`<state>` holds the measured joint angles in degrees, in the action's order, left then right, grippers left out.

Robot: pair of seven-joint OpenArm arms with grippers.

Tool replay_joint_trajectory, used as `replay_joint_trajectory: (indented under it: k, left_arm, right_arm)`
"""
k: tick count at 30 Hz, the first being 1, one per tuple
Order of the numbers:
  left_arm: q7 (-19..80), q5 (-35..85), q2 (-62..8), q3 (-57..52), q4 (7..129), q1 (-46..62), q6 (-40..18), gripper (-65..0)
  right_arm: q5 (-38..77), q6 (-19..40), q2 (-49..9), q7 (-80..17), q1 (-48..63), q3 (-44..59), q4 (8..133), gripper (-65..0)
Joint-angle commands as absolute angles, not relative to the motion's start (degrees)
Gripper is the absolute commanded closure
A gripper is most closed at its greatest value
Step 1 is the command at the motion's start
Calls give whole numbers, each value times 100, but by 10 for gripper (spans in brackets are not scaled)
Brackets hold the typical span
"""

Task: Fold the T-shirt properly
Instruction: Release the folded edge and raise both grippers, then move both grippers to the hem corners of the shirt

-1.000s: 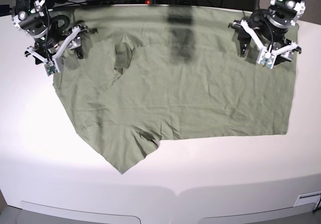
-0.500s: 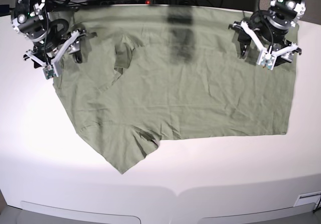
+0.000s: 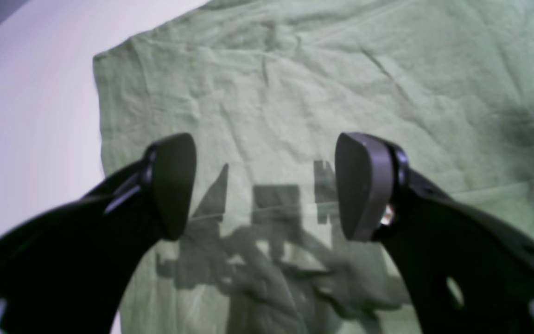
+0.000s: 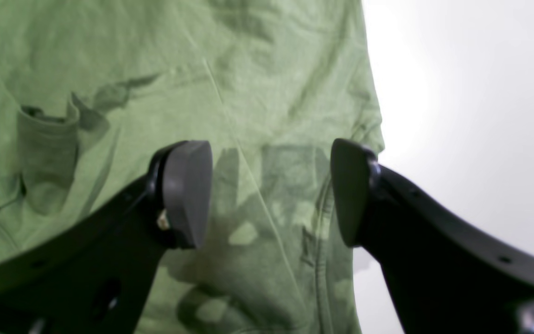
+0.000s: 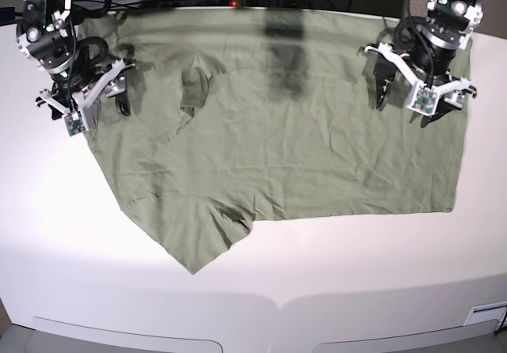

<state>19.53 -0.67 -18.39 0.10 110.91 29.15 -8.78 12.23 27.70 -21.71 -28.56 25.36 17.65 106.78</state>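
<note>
- The shirt [image 5: 277, 123] is lying spread out on the white table [image 5: 333, 282], mostly flat but wrinkled, reaching to the table's far edge, with the collar [image 5: 190, 92] bunched toward the base view's left and one sleeve [image 5: 194, 238] pointing at the near edge.
- The left gripper [image 3: 264, 185] is hanging over the hem end of the shirt, jaws wide apart and holding nothing; its wrist view shows only cloth and shadow between the pads.
- The right gripper [image 4: 271, 190] is hovering over the shoulder end, just inside the cloth's edge, jaws likewise wide and empty.
- Judging from this, both arms are moving away from the far edge toward the near edge, and the far side is already folded over onto the shirt.
- Risk: the right gripper is sitting close to the cloth's border, so a small sideways error could be closing it on bare table or on a thin sliver that slips out.
- Risk: a shallow descent could be catching only a wrinkle of the top layer, leaving the back layer behind and skewing the fold.
- Risk: the crumpled collar area could be dragging unevenly if lifted, baking the crease in.
- Risk: unequal lift between arms could be twisting the shirt.
</note>
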Motion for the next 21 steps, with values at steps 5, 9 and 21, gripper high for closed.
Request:
replay_joint_trajectory:
  k: [5, 9, 21]
  left_arm:
    - [1846, -110, -1890, -5, 11207, 2818, -840, -454]
    - [2517, -110, -1894, -8, 11207, 2432, -840, -454]
    - [3162, -102, -2324, -8, 10036, 172, -849, -453]
  right_arm:
    - [1273, 2753, -2235, -2947, 2285, 1809, 10790, -396]
    - [1817, 2753, -2235, -3354, 1918, 1809, 10790, -397]
    - [2617, 2755, -2239, -4211, 720, 1809, 10790, -396]
